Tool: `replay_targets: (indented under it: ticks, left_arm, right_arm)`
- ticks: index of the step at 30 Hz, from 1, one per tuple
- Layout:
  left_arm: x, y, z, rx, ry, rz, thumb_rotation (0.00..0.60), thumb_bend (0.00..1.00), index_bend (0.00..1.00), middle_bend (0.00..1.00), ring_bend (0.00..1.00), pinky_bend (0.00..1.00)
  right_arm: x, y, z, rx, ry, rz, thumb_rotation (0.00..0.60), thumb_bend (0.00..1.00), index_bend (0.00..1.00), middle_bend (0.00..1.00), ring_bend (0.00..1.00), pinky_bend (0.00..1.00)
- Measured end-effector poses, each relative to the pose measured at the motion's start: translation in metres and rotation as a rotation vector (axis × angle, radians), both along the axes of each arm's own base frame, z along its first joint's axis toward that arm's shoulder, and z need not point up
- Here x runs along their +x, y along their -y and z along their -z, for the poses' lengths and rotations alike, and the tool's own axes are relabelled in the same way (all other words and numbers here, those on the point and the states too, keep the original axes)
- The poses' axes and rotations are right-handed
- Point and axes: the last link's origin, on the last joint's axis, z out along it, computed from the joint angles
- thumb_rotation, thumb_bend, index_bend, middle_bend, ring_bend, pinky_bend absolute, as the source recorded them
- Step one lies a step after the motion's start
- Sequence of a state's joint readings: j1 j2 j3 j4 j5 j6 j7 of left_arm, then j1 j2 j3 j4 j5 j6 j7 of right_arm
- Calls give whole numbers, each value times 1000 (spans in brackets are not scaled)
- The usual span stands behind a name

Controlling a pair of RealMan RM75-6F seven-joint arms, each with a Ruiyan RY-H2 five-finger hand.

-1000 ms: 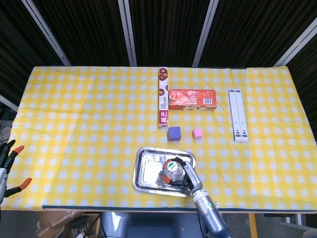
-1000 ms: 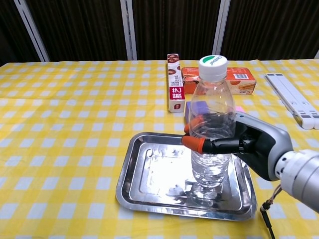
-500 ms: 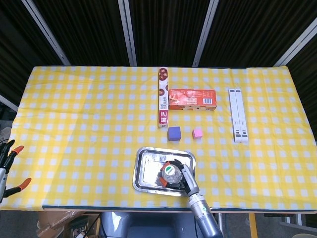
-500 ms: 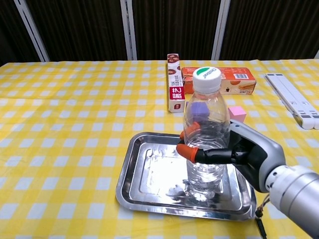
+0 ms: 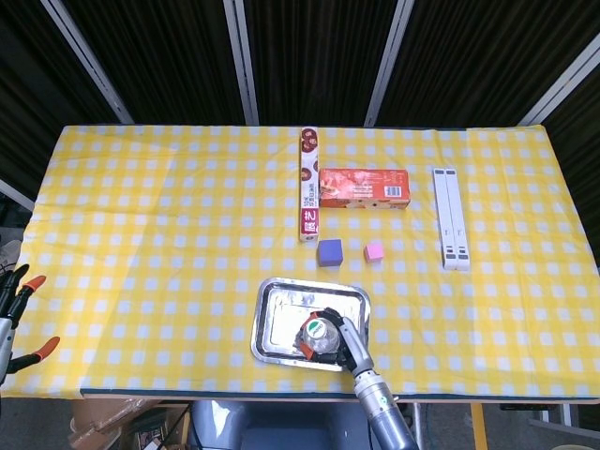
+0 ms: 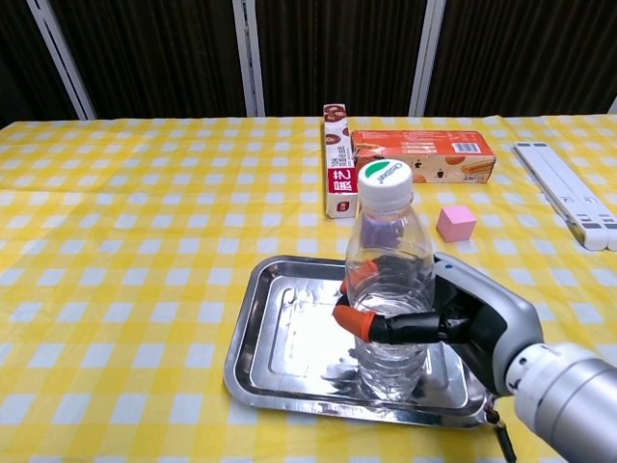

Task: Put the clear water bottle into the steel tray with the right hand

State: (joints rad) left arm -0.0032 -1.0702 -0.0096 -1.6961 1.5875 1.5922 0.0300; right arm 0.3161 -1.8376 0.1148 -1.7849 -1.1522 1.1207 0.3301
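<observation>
Clear plastic, upright and tall: the water bottle (image 6: 388, 289) stands inside the steel tray (image 6: 280, 342), its base down on the tray floor or very close to it, toward the near-right part of the pan. The right robot hand (image 6: 453, 318) is wrapped around the bottle's lower middle, orange fingertips (image 6: 353, 323) at its left side, one in front and one behind. The head view agrees, showing the green-and-white cap (image 5: 316, 329) over the tray's near half.

The placing looks nearly finished, so the risk lies in the letting go. The bottle is tall, narrow and seemingly empty or almost so, which means it will tip easily. If the fingers open unevenly, or one drags on the ribbed wall as the robot hand backs away, the bottle could topple onto the tray or roll over its low rim. I cannot tell whether the base sits flat; if it rests partly on the sloped edge of the pan, release would leave it leaning. A hard squeeze might also dent the thin plastic and make it spring when freed.

The left robot hand (image 5: 17, 309) hangs off the far left edge of the bench (image 5: 141, 234), fingers spread and empty, well apart from everything
</observation>
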Motion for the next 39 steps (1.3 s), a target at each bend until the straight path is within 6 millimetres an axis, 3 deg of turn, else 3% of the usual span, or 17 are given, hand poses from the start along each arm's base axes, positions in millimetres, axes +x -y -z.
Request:
replay_targets:
  ticks: [3,5,11,26,39]
  left_arm:
    - [0,0,0,-1,1,-1,600,217,132,0,0,0]
    - [0,0,1,-3,-2,-1,600,217,132,0,0,0]
    - [1,-1,5,-16,-21,2,600,217,132,0,0,0]
    - [1,-1,6,-11,-27,2,600,217,132,0,0,0]
    - [2,0,6,-8,-30,0,600,217,132,0,0,0]
  right_arm:
    - [-1,0,2,21,-7,-10,600,228,492,386,125,0]
    - [-1,-1,3,41,-11,-26,600,163,390,305,78,0]
    - [-4,0,3,104,-10,-77,600,129,242,184,12,0]
    - [-33,16,-26,77,-13,-65,600,121,199,133,0,0]
    - [-74,-1,-70,178,34,-205,600,120,199,133,0,0]
